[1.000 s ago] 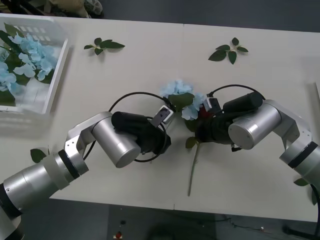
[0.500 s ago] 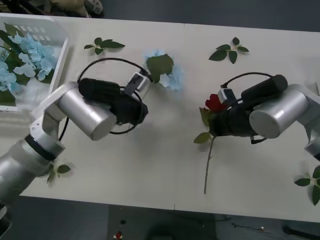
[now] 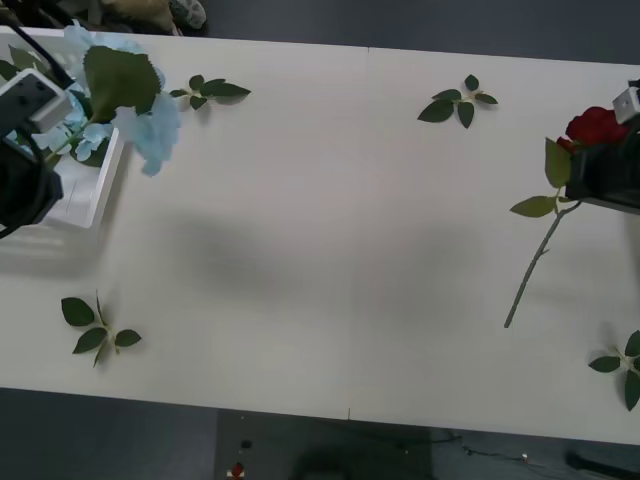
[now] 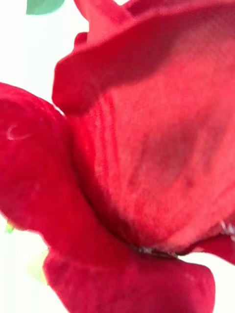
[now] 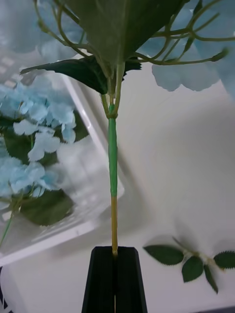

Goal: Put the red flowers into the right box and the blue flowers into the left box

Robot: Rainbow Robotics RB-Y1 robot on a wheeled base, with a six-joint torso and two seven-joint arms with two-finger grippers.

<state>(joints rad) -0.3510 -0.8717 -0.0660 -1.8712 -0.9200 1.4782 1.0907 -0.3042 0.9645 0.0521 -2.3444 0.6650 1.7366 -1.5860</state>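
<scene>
In the front view the left end effector (image 3: 25,150) sits over the left part of the left box (image 3: 100,195), carrying a blue flower (image 3: 150,130) whose head and big leaf hang just past that box's right rim, over the bench (image 3: 320,250); more blue flowers (image 3: 20,60) already lie inside, so the box lies just to the left of the carried bloom, and this arm is the one beside it. Far across the bench from the left box, the right end effector (image 3: 605,175) holds a red flower (image 3: 597,125), its thin stem slanting down and back toward the box side of the bench. The right wrist view is taken up by red petals close to the lens, so I cannot tell how those fingers stand. In the left wrist view the left end effector's black fingers (image 5: 104,279) are pressed together on the green stem, which runs straight away from them as its long axis, up to the leaf and pale clusters; the left box with its blue heads lies just beside the stem, so the likely release calls for a short sideways shift over the rim.
</scene>
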